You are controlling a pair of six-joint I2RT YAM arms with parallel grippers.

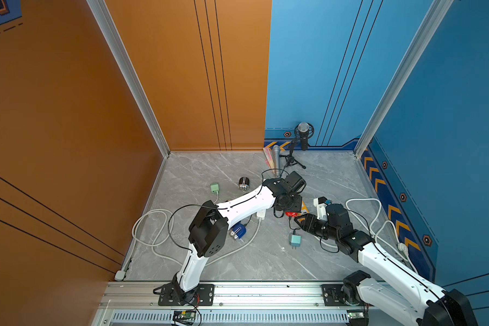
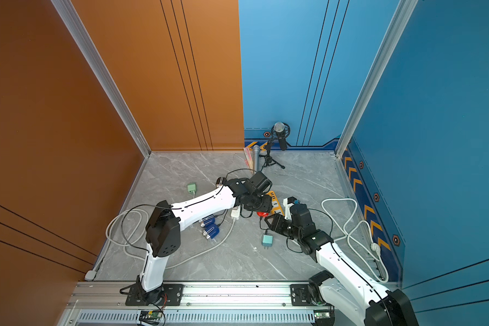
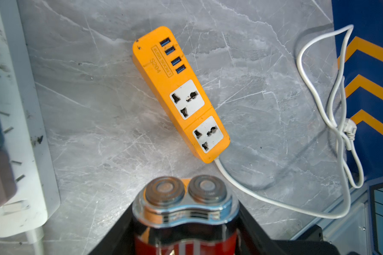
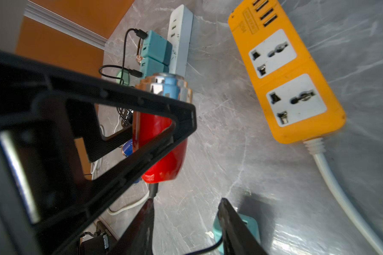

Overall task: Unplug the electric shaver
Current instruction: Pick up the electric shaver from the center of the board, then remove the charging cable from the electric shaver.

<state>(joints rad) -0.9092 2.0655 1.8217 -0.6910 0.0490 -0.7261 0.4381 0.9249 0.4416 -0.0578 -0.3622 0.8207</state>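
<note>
The red electric shaver with two round silver heads is held off the marble floor, and my left gripper is shut on its body. Both top views show it as a red spot under the left wrist. A black plug sits in the shaver's base. Its thin black cable runs to a teal adapter lying loose on the floor. My right gripper is open just below the shaver's base. One of its fingertips touches the plug, and only the thin cable shows between the fingers.
An orange power strip lies beside the shaver, its white cord looping toward the blue wall. A white power strip carries two teal adapters. Blue shavers, a black shaver, a green adapter and a microphone stand are around.
</note>
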